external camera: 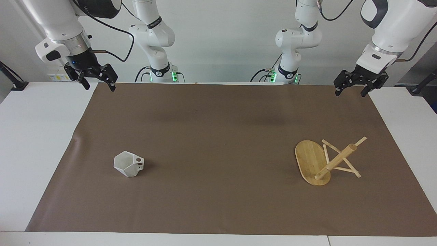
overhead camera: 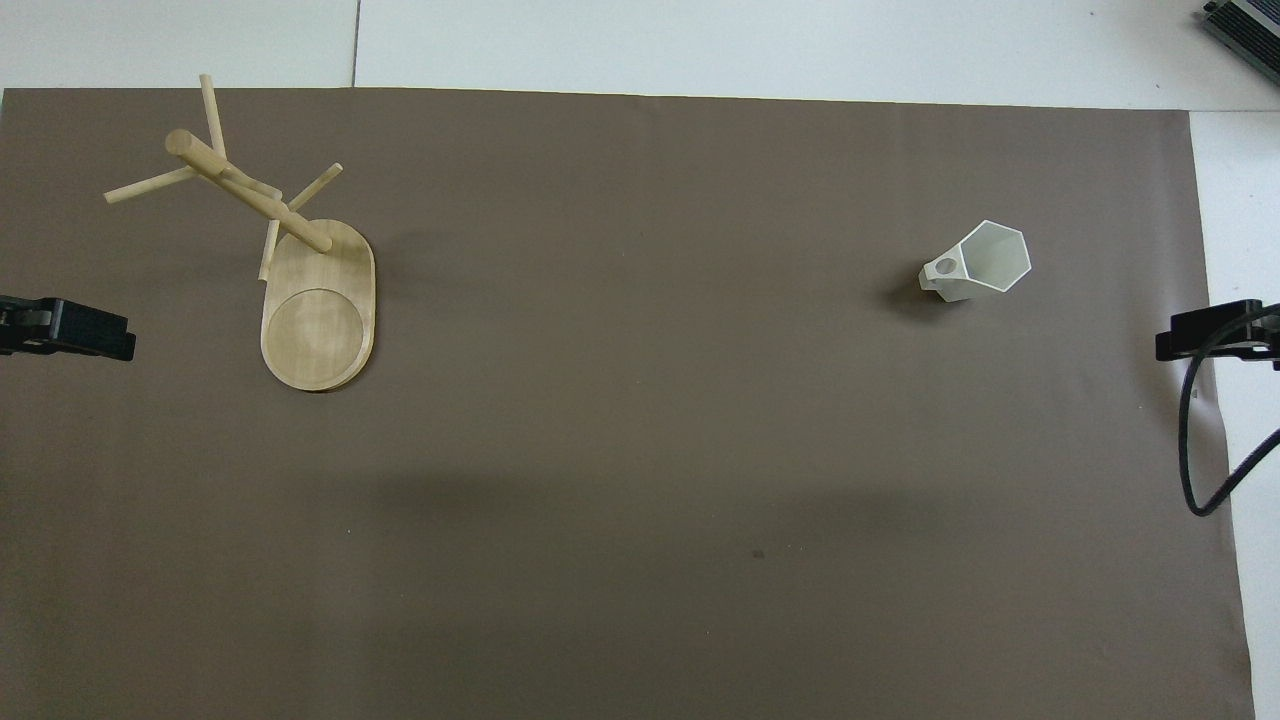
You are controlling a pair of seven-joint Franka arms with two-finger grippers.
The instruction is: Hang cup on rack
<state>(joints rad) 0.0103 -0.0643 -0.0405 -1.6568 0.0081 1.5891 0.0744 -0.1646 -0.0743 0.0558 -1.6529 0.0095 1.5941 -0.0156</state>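
The white faceted cup [external camera: 129, 164] stands rim up on the brown mat toward the right arm's end, its pierced handle tab pointing toward the table's middle; it also shows in the overhead view [overhead camera: 978, 262]. The bamboo rack [external camera: 336, 160] stands on its oval base [external camera: 310, 160] toward the left arm's end, and shows from above too [overhead camera: 245, 190]. My right gripper [external camera: 98, 85] is open and empty, up over the mat's side edge, well apart from the cup. My left gripper [external camera: 351, 91] is open and empty over the mat's opposite side, well apart from the rack.
The brown mat [external camera: 218, 136] covers most of the white table [external camera: 34, 136]. A black cable [overhead camera: 1195, 450] hangs from the right arm over the mat's edge. A dark device [overhead camera: 1245, 25] sits at the table's farthest corner at the right arm's end.
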